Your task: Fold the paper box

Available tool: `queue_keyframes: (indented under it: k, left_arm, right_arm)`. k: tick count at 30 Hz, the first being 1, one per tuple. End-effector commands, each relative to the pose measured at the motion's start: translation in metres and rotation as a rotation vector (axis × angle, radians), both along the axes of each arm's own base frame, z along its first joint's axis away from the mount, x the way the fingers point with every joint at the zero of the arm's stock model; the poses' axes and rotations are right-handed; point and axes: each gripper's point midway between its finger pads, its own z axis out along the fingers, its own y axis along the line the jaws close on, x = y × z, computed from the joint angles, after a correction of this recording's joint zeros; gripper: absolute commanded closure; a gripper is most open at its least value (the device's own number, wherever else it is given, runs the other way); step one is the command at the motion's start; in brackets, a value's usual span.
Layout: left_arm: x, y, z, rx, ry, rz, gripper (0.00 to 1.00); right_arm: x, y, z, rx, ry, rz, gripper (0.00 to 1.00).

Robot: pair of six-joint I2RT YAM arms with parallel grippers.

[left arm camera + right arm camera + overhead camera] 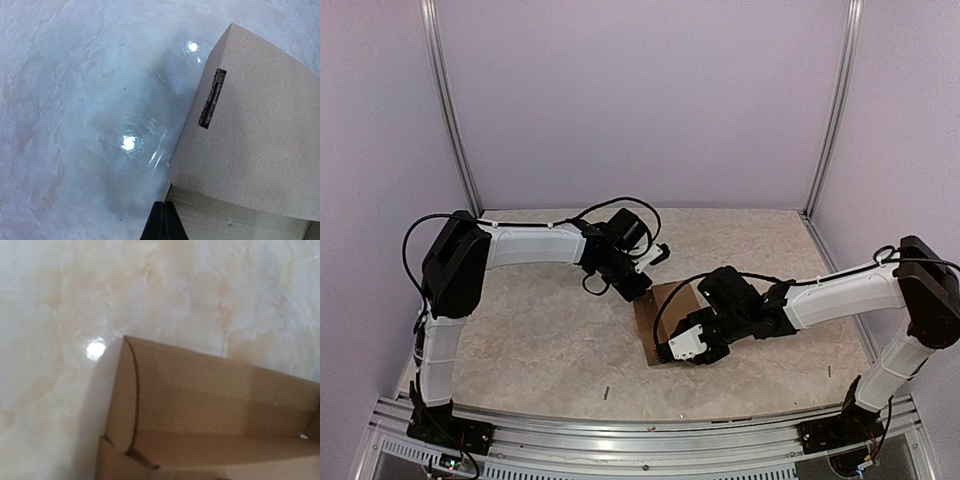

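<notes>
So, working outward from the arm bases:

Right claw (pixel 667 352): it's hanging over the near edge of the box (pixel 665 300). Its own camera isn't showing any fingers, so I can't tell how wide it's standing or whether it's pinching anything.

Box spot: it's sitting on the table (pixel 540 330), a bit right of centre, between the two claws.

Box shape: it's looking partly folded, with walls standing up and a rounded tab (pixel 122 400) curving down at one corner.

Feel: I'm guessing very light, so it's probably going to skate on that glossy top when pushed. The panels are looking stiff, but the creases are likely springing back.

Grab spot: I'm thinking pinch a thin wall edge or a flap near its fold line, with the other claw pinning the base. Squeezing mid-panel is risking a dent.

Slot (pixel 212 98): it's showing as a dark cut in the top panel, probably waiting for a tab.

Left claw (pixel 162 223): its fingers are pressing fully together, gripping nothing I can see, with the tip sitting right at the box's far corner.
</notes>
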Motion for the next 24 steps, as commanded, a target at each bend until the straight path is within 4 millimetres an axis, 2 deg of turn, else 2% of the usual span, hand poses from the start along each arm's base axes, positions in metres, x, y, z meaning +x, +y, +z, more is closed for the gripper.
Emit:
queue_keyframes:
  k: [1, 4, 11, 12, 13, 15, 16, 18, 19, 22, 23, 24]
  left_arm:
    - [-0.021, -0.001, -0.013, 0.011, 0.074, -0.035, 1.00]
    - [-0.018, 0.003, -0.001, 0.005, 0.034, -0.023, 1.00]
    - [-0.013, 0.029, 0.029, 0.038, -0.075, 0.058, 0.86]
    - [-0.017, 0.031, 0.043, 0.013, -0.099, 0.067, 0.83]
    - [-0.026, 0.036, 0.039, 0.012, -0.102, 0.071, 0.81]
    - [-0.046, 0.037, 0.047, -0.039, -0.142, 0.068, 0.76]
    - [-0.060, 0.033, 0.061, -0.098, -0.179, 0.053, 0.73]
    - [-0.097, 0.022, 0.063, -0.186, -0.244, -0.004, 0.67]
    - [-0.116, 0.016, 0.074, -0.257, -0.298, -0.027, 0.66]
    - [-0.165, 0.001, 0.083, -0.449, -0.396, -0.083, 0.63]
    - [-0.177, -0.007, 0.099, -0.553, -0.459, -0.097, 0.61]
    - [-0.187, -0.009, 0.099, -0.586, -0.493, -0.113, 0.59]
  right_arm:
    - [-0.031, -0.044, -0.051, -0.214, 0.162, -0.046, 0.51]
    - [-0.026, -0.037, -0.036, -0.174, 0.151, -0.064, 0.51]
    - [-0.022, -0.032, -0.019, -0.136, 0.144, -0.088, 0.49]
    - [-0.022, -0.032, -0.018, -0.132, 0.146, -0.089, 0.49]
    - [-0.022, -0.031, -0.017, -0.127, 0.146, -0.091, 0.49]
    - [-0.021, -0.029, -0.016, -0.121, 0.148, -0.092, 0.48]
    - [-0.021, -0.029, -0.016, -0.119, 0.148, -0.091, 0.48]
    - [-0.020, -0.027, -0.015, -0.113, 0.148, -0.091, 0.48]
    - [-0.020, -0.027, -0.015, -0.111, 0.151, -0.091, 0.48]
    - [-0.020, -0.024, -0.014, -0.101, 0.163, -0.088, 0.47]
    - [-0.020, -0.024, -0.013, -0.097, 0.167, -0.090, 0.47]
    - [-0.019, -0.023, -0.013, -0.094, 0.170, -0.092, 0.47]
